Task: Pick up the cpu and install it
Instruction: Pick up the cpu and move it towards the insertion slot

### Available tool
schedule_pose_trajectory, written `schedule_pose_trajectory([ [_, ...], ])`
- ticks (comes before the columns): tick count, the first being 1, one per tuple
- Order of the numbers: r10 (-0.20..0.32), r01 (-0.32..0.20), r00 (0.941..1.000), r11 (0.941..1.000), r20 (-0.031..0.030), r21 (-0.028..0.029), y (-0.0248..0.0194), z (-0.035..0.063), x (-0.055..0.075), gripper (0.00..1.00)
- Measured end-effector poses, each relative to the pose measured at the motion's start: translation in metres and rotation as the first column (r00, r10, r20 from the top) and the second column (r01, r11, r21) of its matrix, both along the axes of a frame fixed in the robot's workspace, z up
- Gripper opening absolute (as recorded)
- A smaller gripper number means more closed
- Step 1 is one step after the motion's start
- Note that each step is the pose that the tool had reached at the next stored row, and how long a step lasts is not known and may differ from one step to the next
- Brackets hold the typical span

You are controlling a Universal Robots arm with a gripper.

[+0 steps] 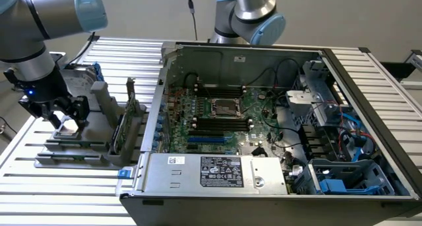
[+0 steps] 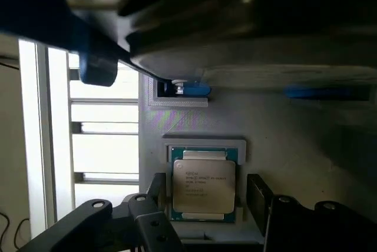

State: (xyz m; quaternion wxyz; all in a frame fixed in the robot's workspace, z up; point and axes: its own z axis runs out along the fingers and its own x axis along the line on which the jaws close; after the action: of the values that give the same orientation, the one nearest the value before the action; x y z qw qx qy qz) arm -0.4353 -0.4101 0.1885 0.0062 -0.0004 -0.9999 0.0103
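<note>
Claw [image 1: 66, 124] spread astride the cpu [image 2: 203, 185], nothing pinched, chip lying in its grey holder [image 2: 206, 142]; socket [image 1: 224, 107], well apart from that holder, sits empty.

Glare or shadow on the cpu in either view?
Wrist view: cpu evenly lit, no glare; table beside it blown out white. Exterior view: cpu shines bright at the gripper; case interior in shade.
</note>
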Motion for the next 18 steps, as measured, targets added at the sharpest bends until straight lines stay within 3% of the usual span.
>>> schedule_pose_trajectory([
  [4,0.000,0.000,1.0000,1.0000,-0.0037,0.0046,0.0001,-0.0008,-0.0001,0.66],
  [8,0.000,0.000,1.0000,1.0000,-0.0058,0.0047,-0.0002,-0.0027,-0.0001,0.66],
  [18,-0.002,0.002,1.0000,1.0000,-0.0058,0.0071,-0.0022,-0.0033,-0.0001,0.66],
])
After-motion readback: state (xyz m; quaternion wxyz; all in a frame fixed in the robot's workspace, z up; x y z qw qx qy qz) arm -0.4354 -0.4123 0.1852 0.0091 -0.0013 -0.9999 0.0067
